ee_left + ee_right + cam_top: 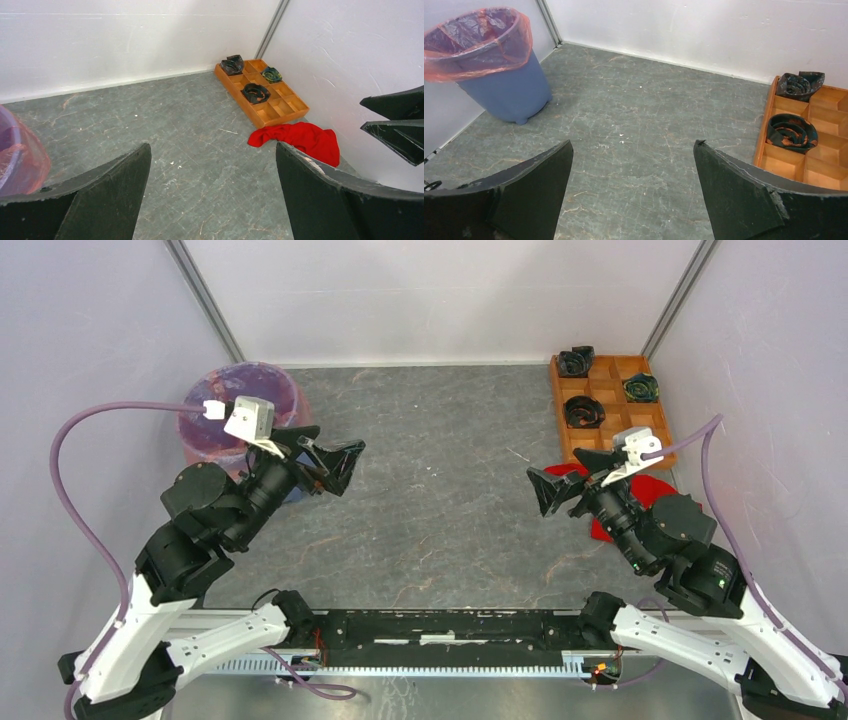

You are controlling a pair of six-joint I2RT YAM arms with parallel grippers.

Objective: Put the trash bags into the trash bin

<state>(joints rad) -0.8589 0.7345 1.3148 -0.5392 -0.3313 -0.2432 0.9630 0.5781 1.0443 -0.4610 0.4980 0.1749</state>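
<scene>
Pink crinkly film, the trash bag [474, 47], sits inside the trash bin [511, 92], its edge folded down over the rim of the tapering blue bucket. From above I see the bin half hidden behind my left wrist, and the left wrist view cuts it off at the frame edge. My left pincer [212, 150] hangs just beside the bin, fingers spread wide and empty. My right pincer [633, 145] is well across the grey, veined worktop [440, 500] from the bin, likewise spread and empty.
</scene>
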